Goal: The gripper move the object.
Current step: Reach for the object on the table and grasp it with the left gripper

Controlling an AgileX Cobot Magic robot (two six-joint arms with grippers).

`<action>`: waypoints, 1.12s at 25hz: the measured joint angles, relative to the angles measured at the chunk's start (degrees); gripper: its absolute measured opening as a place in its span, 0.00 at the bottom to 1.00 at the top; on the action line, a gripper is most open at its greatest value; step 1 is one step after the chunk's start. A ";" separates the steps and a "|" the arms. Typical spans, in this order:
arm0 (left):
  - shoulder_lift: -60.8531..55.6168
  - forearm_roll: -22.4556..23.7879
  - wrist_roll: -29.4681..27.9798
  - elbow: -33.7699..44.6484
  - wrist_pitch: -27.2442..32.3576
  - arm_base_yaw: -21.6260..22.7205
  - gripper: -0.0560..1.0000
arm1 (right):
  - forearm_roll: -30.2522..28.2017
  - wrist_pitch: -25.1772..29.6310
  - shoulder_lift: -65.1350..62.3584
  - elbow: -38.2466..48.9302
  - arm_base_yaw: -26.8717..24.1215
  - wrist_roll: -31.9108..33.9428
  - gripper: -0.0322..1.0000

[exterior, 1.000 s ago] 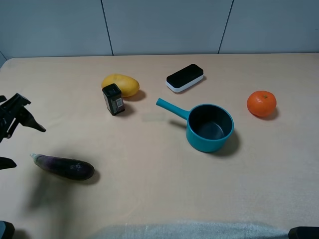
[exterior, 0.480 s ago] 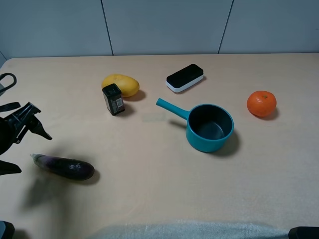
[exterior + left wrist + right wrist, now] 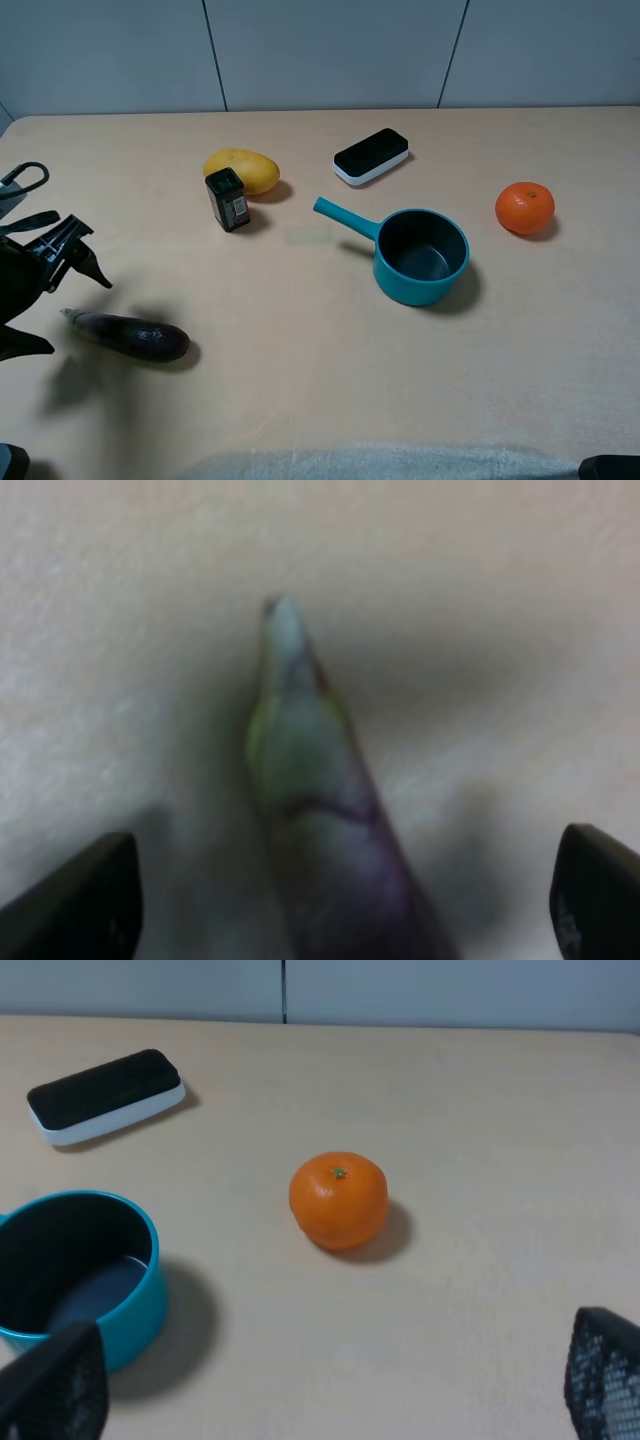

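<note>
The dark purple eggplant (image 3: 135, 337) lies on the table at the front left, its pale stem end pointing left. My left gripper (image 3: 62, 312) is open, its two dark fingers set either side of the stem end, one finger (image 3: 92, 272) behind it and one in front. In the left wrist view the pale lilac-green stem end (image 3: 300, 750) fills the middle, blurred, between the two fingertips (image 3: 85, 900) of the left gripper (image 3: 340, 905); contact cannot be told. My right gripper (image 3: 330, 1390) is open and empty, low at the front right, far from the eggplant.
A teal saucepan (image 3: 423, 255) stands mid-table with its handle pointing back left. A yellow mango (image 3: 242, 170) and a small black box (image 3: 228, 199) sit behind the eggplant. A black-and-white case (image 3: 371, 155) lies at the back; an orange (image 3: 524, 207) on the right.
My left gripper has come straight down around the eggplant's stem end. The eggplant and the right arm have not moved.
</note>
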 joint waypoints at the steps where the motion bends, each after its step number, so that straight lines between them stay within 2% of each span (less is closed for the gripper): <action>1: 0.06 -0.11 0.00 0.00 -0.59 0.00 0.83 | 0.00 0.00 0.00 0.00 0.00 0.00 0.70; 5: 0.06 -0.18 0.00 0.00 -1.88 0.00 0.83 | 0.00 0.00 0.00 0.00 0.00 0.00 0.70; 12: 0.06 -0.29 0.00 0.00 -0.76 -1.19 0.83 | 0.00 0.00 0.00 0.00 0.00 0.00 0.70; 17: 0.06 -2.77 0.00 0.00 -0.98 -5.80 0.83 | 0.00 0.00 0.00 0.00 0.00 0.00 0.70; 23: 0.06 -3.20 -0.66 0.00 -2.86 -12.86 0.83 | 0.00 0.00 0.00 0.00 0.00 0.00 0.70; 28: 0.06 -3.25 -0.80 0.00 -1.98 -13.98 0.83 | 0.00 0.00 0.00 0.00 0.00 0.00 0.70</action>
